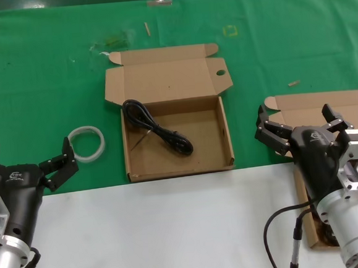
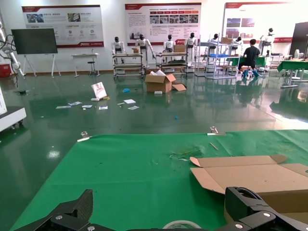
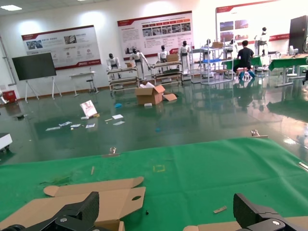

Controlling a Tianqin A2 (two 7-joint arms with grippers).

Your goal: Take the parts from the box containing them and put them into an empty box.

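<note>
A black power cable point(image 1: 158, 129) lies coiled in the open box with the round hole in its lid flap point(image 1: 212, 150), at the table's middle. The hole point(image 3: 136, 198) also shows in the right wrist view. The plain-flapped box point(image 1: 325, 104) sits at the right, its inside mostly hidden behind my right arm. My right gripper point(image 1: 299, 124) hangs open over that box's far left part, holding nothing. My left gripper point(image 1: 29, 159) is open and empty at the left, near the white tape ring point(image 1: 87, 143).
Green cloth point(image 1: 38, 77) covers the far part of the table and a white surface point(image 1: 174, 227) the near part. The tape ring point(image 2: 182, 224) lies just right of my left fingers. A small scrap point(image 3: 220, 210) lies on the cloth between the boxes.
</note>
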